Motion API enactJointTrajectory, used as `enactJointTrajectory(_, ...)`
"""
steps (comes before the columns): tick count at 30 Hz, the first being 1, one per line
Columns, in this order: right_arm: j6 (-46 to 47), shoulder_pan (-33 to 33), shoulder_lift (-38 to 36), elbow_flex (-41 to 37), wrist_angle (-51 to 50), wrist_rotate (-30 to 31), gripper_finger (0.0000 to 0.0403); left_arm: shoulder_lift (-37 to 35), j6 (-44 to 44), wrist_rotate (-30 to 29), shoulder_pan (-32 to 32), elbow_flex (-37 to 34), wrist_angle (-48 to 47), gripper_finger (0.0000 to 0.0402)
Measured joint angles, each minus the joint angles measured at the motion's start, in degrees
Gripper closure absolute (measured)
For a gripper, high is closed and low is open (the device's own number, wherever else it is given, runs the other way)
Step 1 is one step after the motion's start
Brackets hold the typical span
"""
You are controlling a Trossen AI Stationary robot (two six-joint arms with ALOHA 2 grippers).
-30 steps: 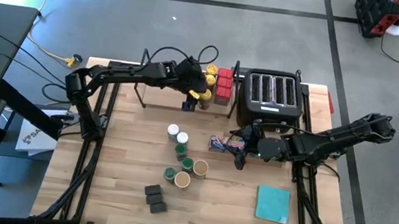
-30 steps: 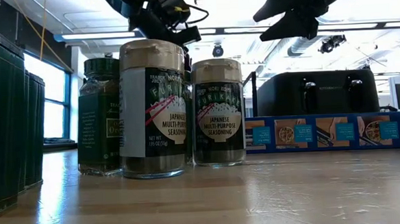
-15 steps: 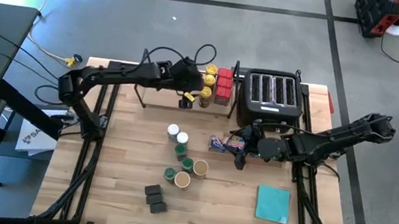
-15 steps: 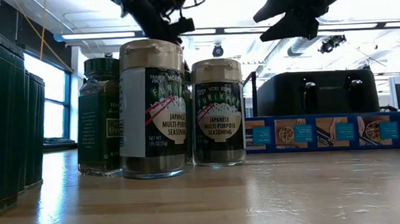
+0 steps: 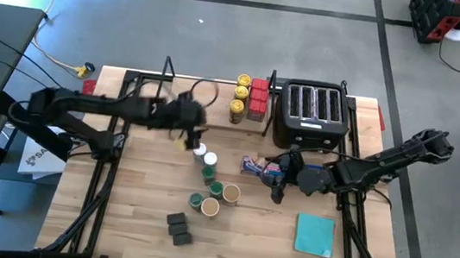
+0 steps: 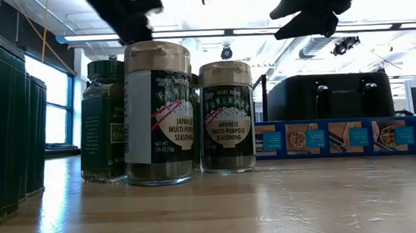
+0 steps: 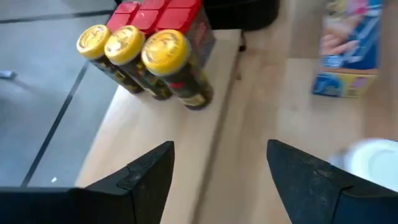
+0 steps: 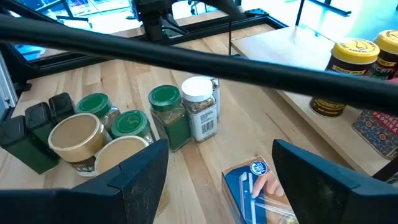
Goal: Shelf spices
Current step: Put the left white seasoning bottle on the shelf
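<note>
Our left gripper (image 5: pixel 184 132) hangs empty, jaws apart, by the white-lid jars (image 5: pixel 204 154) mid-table. Right gripper (image 5: pixel 281 176) waits wide near the blue box (image 5: pixel 254 164). Three yellow-lid jars (image 7: pixel 134 45) sit on the shelf (image 5: pixel 171 112). Jars prob. light, rigid, slick — we'd pinch the body below the lid.

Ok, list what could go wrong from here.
The open, empty left pincer hangs beside the white-lidded jars, which stand tightly packed with the green-lidded jars; a grab may topple neighbours. The three yellow-lidded jars sit near the shelf board's edge, so a nudge could push them off.
</note>
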Motion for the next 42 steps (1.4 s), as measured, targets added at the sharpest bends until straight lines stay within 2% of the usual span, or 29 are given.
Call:
enactJointTrajectory(7, -2.17, -0.41, 0.08, 0.00, 2.25, 0.02, 0.0121, -10.81, -11.79, -11.49, -12.12, -9.08, 0.59, 0.0165)
enactJointTrajectory(13, -4.51, -0.41, 0.08, 0.00, 4.39, 0.00, 0.0121, -15.08, -17.34, -15.21, -15.95, -14.55, 0.40, 0.0165)
enactJointTrajectory(19, -4.44, -0.41, 0.08, 0.00, 4.12, -0.06, 0.0121, -15.74, -19.30, -15.24, -16.18, -16.69, 0.93, 0.0165)
enactJointTrajectory(27, -4.11, -0.41, 0.08, 0.00, 4.09, -0.46, 0.0121, -15.74, -16.70, -15.25, -15.64, -16.88, 1.98, 0.0165)
enactJointTrajectory(33, -4.11, -0.41, 0.08, 0.00, 3.87, -0.48, 0.0121, -17.66, -12.56, -6.20, -15.66, -16.87, 3.34, 0.0165)
enactJointTrajectory(38, -4.11, -0.41, 0.08, 0.00, 3.88, -0.92, 0.0121, -21.98, -10.99, -3.99, -15.64, -16.87, 3.60, 0.0165)
enactJointTrajectory(42, -4.15, -0.41, 0.08, 0.00, 3.88, -0.92, 0.0121, -22.78, -5.63, -2.70, -15.64, -16.77, 1.40, 0.0165)
